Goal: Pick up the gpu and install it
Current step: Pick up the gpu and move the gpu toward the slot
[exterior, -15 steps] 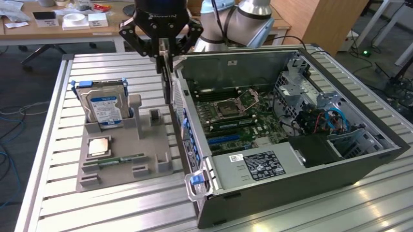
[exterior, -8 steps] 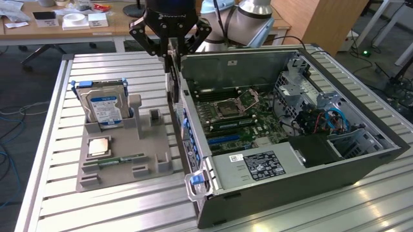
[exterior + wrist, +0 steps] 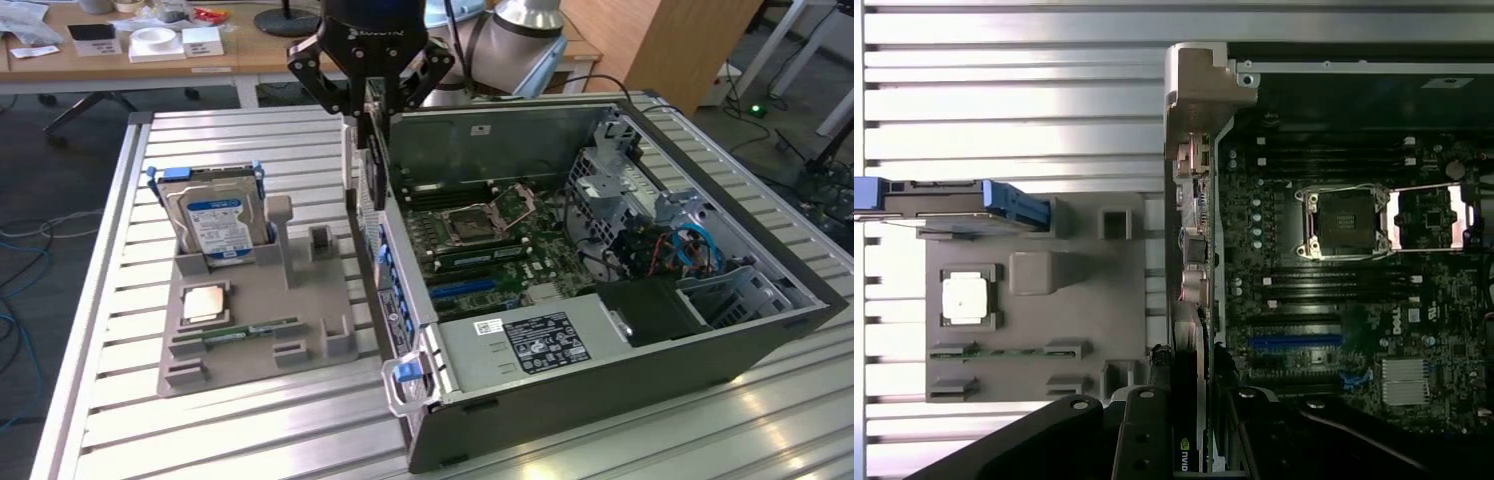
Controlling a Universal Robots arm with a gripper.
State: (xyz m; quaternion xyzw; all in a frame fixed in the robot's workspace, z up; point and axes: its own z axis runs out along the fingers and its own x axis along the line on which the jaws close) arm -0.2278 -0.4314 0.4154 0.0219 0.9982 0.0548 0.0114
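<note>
My claw (image 3: 376,102) is clamped on the gpu (image 3: 380,160), which hangs upright and edge-on at upper centre of the exterior view, over the rear wall of the case (image 3: 601,400). I'd hold it plumb, square it to the blue slot (image 3: 1294,341), and lower gently without twisting.

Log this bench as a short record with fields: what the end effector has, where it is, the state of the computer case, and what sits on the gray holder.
end effector: shut on the gpu, with the card held edge-on and hanging down
position: over the computer case wall beside the gray holder; the card is not yet seated
computer case: open, with the motherboard exposed and the blue slot bare
gray holder: hard drive standing upright, processor chip lying flat, memory stick lying in its groove
</note>
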